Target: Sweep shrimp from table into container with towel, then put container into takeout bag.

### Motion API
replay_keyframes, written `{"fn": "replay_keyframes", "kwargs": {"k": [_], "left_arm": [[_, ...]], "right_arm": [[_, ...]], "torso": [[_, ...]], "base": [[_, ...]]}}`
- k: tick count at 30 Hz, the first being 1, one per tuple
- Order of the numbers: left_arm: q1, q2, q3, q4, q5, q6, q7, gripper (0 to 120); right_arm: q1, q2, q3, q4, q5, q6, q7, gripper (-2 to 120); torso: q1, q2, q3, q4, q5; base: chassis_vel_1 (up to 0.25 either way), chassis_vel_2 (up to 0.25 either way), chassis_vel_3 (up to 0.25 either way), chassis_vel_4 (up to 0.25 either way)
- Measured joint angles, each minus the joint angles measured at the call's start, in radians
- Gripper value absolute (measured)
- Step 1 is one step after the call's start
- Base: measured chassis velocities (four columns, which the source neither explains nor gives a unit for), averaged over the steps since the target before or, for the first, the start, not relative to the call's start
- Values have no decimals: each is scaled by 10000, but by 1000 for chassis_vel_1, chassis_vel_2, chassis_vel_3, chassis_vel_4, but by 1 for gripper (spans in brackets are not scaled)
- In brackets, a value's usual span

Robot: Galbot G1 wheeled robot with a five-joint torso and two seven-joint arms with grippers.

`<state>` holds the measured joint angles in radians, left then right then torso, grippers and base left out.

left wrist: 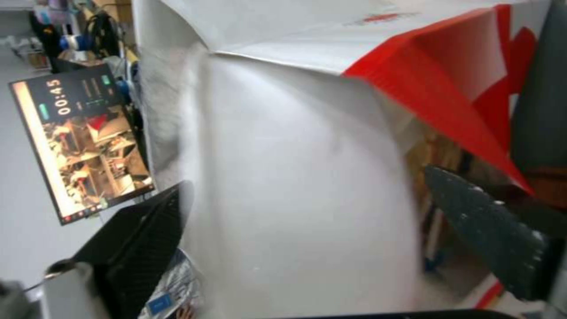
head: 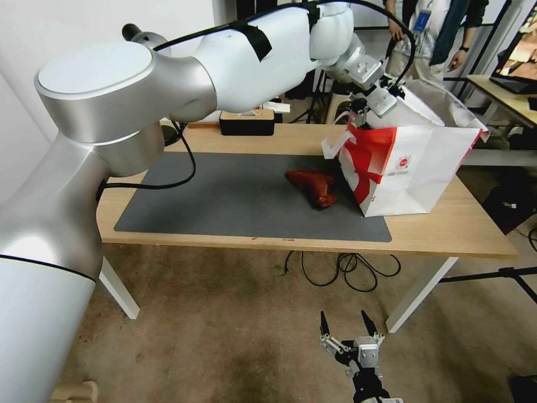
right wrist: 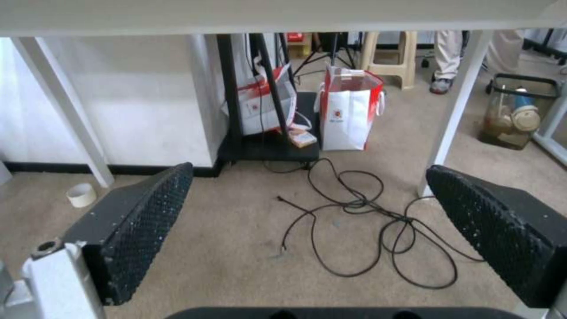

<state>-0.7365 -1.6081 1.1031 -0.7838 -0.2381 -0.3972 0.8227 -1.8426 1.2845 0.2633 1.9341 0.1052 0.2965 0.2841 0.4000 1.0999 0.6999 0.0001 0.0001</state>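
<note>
Left claw [head: 361,112] over boxy takeout bag [head: 414,168]

Takeout bag [head: 411,168]: white with red panels, small round red logo on the front. Towel [head: 313,186]: dark rust-red, plain. Table [head: 464,229]: light wood top, white legs, dark grey mat [head: 235,196]. Left claw [left wrist: 301,221]: black pads with a fine diamond-knurl texture, white surface between them. Right claw [head: 349,327]: black fingers on a silver-grey body, same knurled black pads [right wrist: 141,226]. Floor: beige-brown carpet [head: 224,336], black cable loops [right wrist: 354,221].
</note>
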Motion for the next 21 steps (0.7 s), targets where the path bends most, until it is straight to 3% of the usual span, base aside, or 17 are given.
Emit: {"fn": "replay_keyframes", "kwargs": {"k": [11,21], "left_arm": [[-70,0,-12,-10,-298,114,-160,100],[-530,0,-69,-208,-1391,577,-427,100]], "right_arm": [[24,-55,-16,-49,7,-44,1,100],[79,-144,-65,-45,36,-105,6,100]], "torso": [[0,0,0,-1,0],[0,0,0,0,1]], "base": [[0,0,0,0],[0,0,0,0]]}}
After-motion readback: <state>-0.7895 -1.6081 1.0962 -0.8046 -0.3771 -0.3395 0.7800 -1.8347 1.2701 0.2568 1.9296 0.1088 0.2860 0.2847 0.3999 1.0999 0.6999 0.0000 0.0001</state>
